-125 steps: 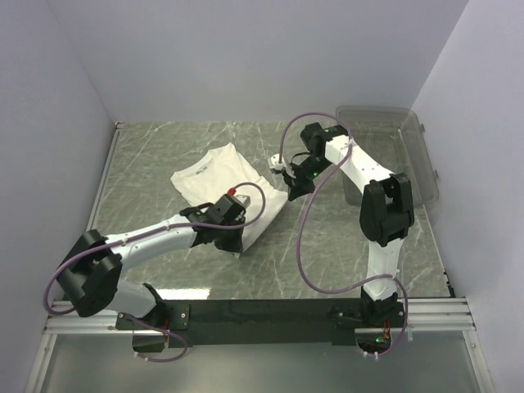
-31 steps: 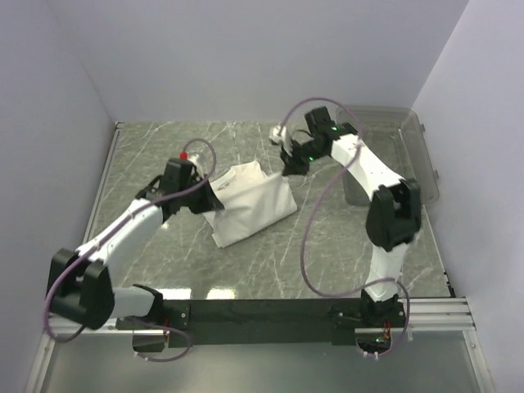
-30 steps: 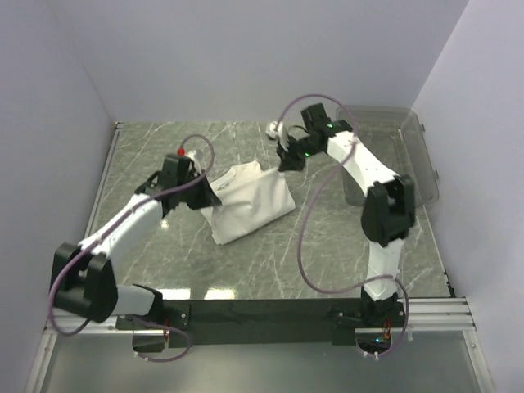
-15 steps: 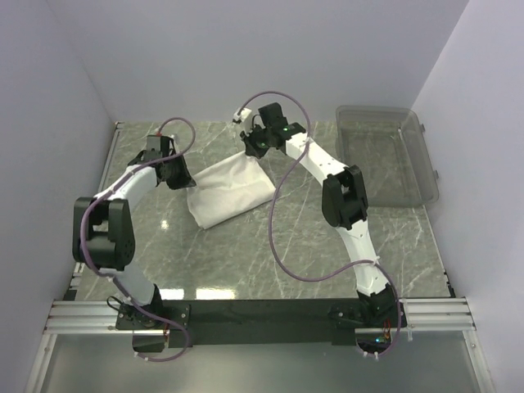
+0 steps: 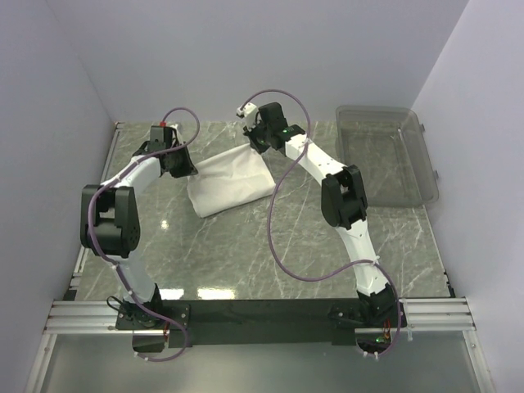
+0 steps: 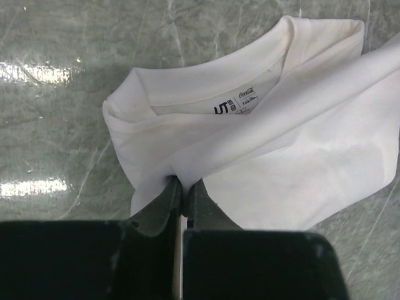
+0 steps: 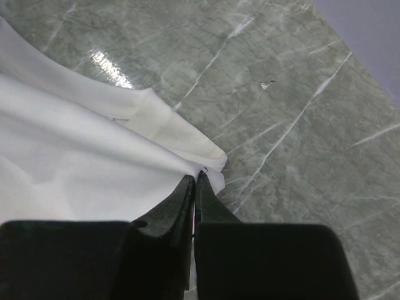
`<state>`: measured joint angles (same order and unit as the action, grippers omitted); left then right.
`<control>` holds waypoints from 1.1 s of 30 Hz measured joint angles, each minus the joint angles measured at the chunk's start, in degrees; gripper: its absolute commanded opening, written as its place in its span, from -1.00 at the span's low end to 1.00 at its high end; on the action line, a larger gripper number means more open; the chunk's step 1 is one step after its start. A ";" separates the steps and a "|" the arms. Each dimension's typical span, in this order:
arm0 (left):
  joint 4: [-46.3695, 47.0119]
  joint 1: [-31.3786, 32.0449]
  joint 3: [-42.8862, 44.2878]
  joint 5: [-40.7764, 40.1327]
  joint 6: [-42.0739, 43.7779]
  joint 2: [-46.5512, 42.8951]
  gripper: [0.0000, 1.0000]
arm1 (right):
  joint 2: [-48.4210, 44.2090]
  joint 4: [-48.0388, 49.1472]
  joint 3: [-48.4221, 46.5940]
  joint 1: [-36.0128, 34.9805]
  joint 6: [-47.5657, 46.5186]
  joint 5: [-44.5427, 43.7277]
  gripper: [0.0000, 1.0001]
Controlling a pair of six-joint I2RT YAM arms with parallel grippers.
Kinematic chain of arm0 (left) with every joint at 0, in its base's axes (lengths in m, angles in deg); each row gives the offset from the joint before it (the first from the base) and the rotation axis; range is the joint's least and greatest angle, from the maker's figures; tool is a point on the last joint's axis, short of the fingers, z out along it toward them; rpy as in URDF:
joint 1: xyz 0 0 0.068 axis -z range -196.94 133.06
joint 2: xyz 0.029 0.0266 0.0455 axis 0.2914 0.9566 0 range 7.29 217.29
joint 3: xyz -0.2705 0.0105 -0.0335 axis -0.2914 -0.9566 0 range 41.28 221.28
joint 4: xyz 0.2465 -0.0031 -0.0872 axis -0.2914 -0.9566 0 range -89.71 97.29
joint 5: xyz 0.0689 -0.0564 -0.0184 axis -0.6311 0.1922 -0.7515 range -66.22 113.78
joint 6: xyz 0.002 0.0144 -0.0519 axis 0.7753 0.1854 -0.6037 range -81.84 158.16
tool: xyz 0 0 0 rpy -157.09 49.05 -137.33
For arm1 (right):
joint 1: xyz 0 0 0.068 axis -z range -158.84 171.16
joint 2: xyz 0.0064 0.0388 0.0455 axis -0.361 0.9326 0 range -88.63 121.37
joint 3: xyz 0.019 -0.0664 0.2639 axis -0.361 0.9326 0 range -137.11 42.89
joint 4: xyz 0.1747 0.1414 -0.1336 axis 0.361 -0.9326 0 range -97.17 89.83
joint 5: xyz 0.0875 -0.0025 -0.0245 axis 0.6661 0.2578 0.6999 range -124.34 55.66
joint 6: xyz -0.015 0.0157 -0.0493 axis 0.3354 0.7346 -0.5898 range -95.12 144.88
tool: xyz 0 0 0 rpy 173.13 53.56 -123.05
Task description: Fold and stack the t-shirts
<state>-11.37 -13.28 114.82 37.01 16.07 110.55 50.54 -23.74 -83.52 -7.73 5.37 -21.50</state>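
Since a second ago both arms have swung away from their bases and a little to the left, and the white t-shirt [image 5: 232, 184] has slid with them, farther back and to the left. From the bases at the near edge, bare grey marbled stone stretches up to the shirt. It lies partly folded, left of centre, with its near corner resting on the stone and its far edge drawn between the two arms. The left end effector [image 5: 178, 162] is closed, pinching a fold of cloth at the shirt's left side. Its wrist camera shows the jaws clamped on fabric just below the collar, whose printed inner label faces up. The right end effector [image 5: 255, 141] is likewise closed, gripping the shirt's far right corner. Its wrist view shows the thin jaw tips nipping the cloth edge beside a folded sleeve. Well apart, at the far right, sits a clear grey plastic bin [image 5: 385, 160].
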 measured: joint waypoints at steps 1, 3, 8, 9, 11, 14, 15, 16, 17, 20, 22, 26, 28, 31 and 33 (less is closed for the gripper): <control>0.17 0.00 0.13 -0.09 0.00 0.28 -0.99 | 0.04 0.28 0.00 0.00 0.22 -0.20 -1.00; 0.48 0.00 0.39 -0.26 0.00 1.01 -0.90 | 0.15 0.55 0.00 -0.04 0.50 -0.68 -1.00; 0.42 -0.02 1.81 -4.09 -0.39 3.26 0.27 | 1.27 1.84 -0.04 -0.50 2.14 -4.48 0.10; 0.26 -0.09 2.14 -5.57 -0.70 3.41 0.55 | 1.38 2.19 -0.04 -0.59 2.67 -6.25 0.15; -0.02 -0.22 3.04 -8.94 -1.36 3.32 0.68 | 1.44 3.13 -0.09 -0.61 3.63 -9.11 0.23; -0.15 -0.35 5.57 -14.19 -1.49 2.60 0.66 | 1.42 4.00 -0.96 -0.57 5.73 -11.93 0.33; -0.22 -0.37 6.25 -15.50 -1.20 1.86 0.61 | 1.31 4.04 -1.09 -0.42 6.32 -11.91 0.35; -0.22 -0.39 6.54 -16.35 -0.98 0.61 0.56 | 1.09 3.89 -1.11 -0.28 6.93 -11.32 0.32; -0.22 -0.44 6.54 -16.57 -0.74 -0.76 0.47 | 0.72 3.23 -1.11 -0.02 7.19 -9.94 0.22; 0.28 -0.57 5.55 -13.53 0.22 -7.10 -0.34 | -0.72 -1.77 -1.03 1.90 5.70 5.11 -0.29; 1.90 -0.59 2.97 -8.68 0.22 -11.61 -0.81 | -2.40 -5.33 0.28 3.50 4.31 15.65 -0.54; 5.44 0.37 -2.27 1.29 -1.09 -15.32 -0.98 | -5.35 -11.19 3.63 5.33 3.21 27.28 -0.67; 6.82 1.22 -4.13 4.37 -2.01 -13.92 -0.99 | -6.34 -11.89 6.27 5.35 4.00 30.32 -0.70; 7.67 2.45 -4.85 8.57 -4.09 -8.15 -0.99 | -6.60 -12.48 9.49 5.03 5.84 32.28 -0.72; 7.96 2.64 -4.85 9.64 -4.70 -5.70 -0.99 | -6.49 -13.99 10.73 4.92 6.86 32.79 -0.74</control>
<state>-3.41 -10.63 109.97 46.65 11.37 104.85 44.05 -37.73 -72.79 -2.81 12.24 11.29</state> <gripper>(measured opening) 0.013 0.139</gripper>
